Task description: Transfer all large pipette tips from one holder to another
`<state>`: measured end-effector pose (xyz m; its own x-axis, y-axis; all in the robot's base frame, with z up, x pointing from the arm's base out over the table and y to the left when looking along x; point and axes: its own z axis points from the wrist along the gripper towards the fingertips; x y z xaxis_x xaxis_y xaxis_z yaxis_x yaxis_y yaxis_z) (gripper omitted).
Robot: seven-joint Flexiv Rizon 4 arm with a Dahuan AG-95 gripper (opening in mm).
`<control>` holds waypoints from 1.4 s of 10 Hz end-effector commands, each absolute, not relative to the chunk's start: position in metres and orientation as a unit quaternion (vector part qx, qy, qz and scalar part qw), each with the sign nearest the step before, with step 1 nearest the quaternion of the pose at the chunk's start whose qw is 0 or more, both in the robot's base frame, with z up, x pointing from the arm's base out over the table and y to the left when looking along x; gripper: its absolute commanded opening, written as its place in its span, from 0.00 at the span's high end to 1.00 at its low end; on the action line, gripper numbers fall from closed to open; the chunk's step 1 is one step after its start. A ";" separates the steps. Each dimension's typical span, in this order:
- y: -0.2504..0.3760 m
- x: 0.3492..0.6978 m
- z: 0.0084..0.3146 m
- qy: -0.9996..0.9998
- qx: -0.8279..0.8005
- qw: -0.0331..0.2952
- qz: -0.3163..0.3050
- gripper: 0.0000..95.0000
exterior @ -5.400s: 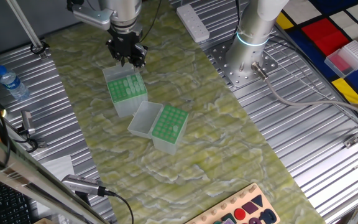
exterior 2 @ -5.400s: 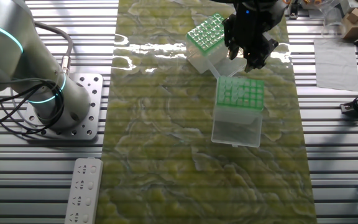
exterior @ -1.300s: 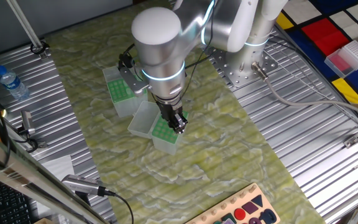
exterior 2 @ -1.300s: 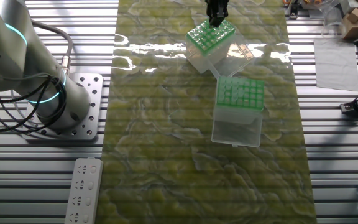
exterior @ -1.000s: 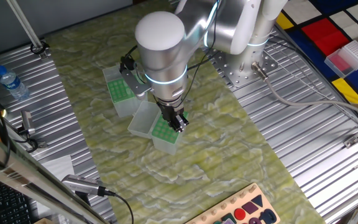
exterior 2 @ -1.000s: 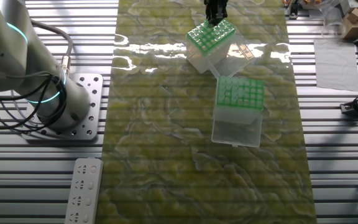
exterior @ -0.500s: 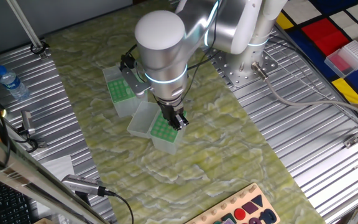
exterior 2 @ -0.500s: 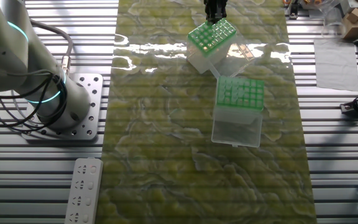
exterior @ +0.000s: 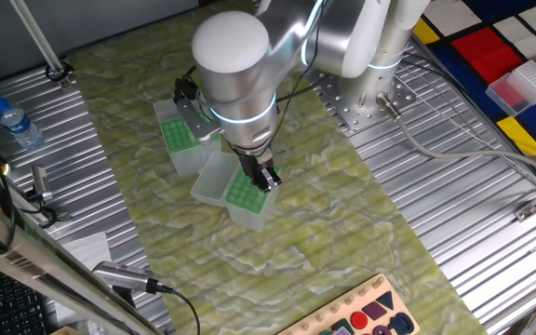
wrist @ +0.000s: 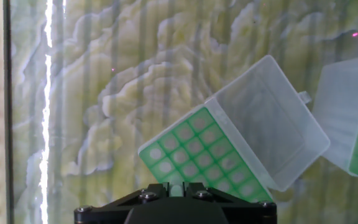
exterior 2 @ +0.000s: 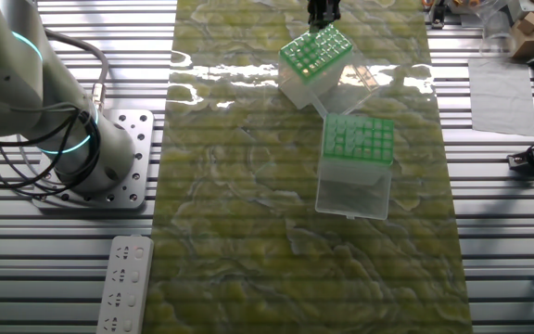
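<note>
Over the middle of the bench, on the green marbled mat [exterior: 342, 214], you are holding the gripper [exterior: 266, 179] straight down above the receiving holder [exterior: 249, 194], right at one edge of its darker green plate. The arm is standing nearly upright over it, most likely so that a tapered cone can be going into a hole without catching the rim.

In the hand view, the gripper housing is filling the bottom edge and hiding the fingertips, so I cannot tell whether the jaws are closed, apart or gripping a tip. A pale speck is showing just above the housing, but it is too small to call.

The large pipette tips [exterior 2: 358, 137] are sitting in tight rows in the source holder [exterior: 182, 140], just beside the receiving holder and towards the far left corner of the mat as one fixed view shows it. Both holders are lying with their clear lids [exterior 2: 352, 197] hinged open and flat on the mat, which is leaving both grids free from above. The receiving holder is sitting turned at an angle to the mat edges, so you are needing to line up on its rows and not on the bench.

Judging by the half-empty source grid, you are partway through the transfer. Whether some receiving holes are already filled is hard to read.
</note>
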<state>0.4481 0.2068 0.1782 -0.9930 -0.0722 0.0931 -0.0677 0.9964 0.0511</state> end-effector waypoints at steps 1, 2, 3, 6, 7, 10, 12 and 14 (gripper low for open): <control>0.207 0.444 0.195 -0.998 0.042 0.049 -0.007 1.00; 0.206 0.444 0.201 -0.998 0.047 0.050 -0.003 1.00; 0.204 0.442 0.213 -0.997 0.053 0.052 0.001 1.00; 0.196 0.438 0.233 -0.996 0.064 0.062 0.004 1.00; 0.194 0.438 0.236 -0.996 0.066 0.066 0.002 1.00; 0.187 0.440 0.248 -0.993 0.068 0.093 0.000 1.00; 0.183 0.442 0.255 -0.991 0.069 0.111 -0.002 1.00; 0.179 0.445 0.261 -0.988 0.072 0.134 -0.004 1.00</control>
